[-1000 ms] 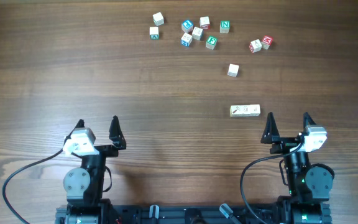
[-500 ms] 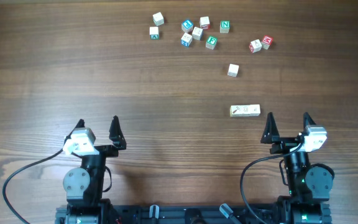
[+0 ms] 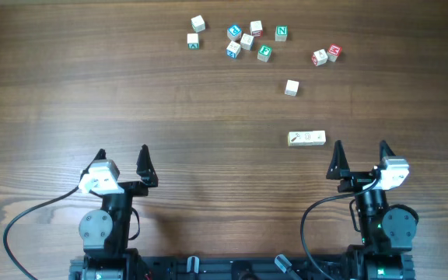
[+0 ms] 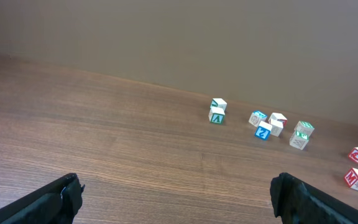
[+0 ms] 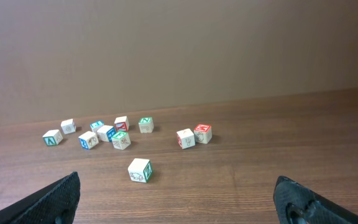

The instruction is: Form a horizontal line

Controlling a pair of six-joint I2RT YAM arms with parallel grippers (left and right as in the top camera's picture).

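The horizontal line is a short cream bar of three pale cubes lying on the table in the overhead view, just above and left of my right gripper. It is out of both wrist views. My right gripper is open and empty, near the table's front edge. My left gripper is open and empty at the front left, also in its wrist view. A single pale cube lies above the line; it shows in the right wrist view.
Several loose letter cubes lie scattered at the back: a white pair, a middle cluster with green and blue letters, and two red-lettered cubes. They show in the left wrist view and right wrist view.
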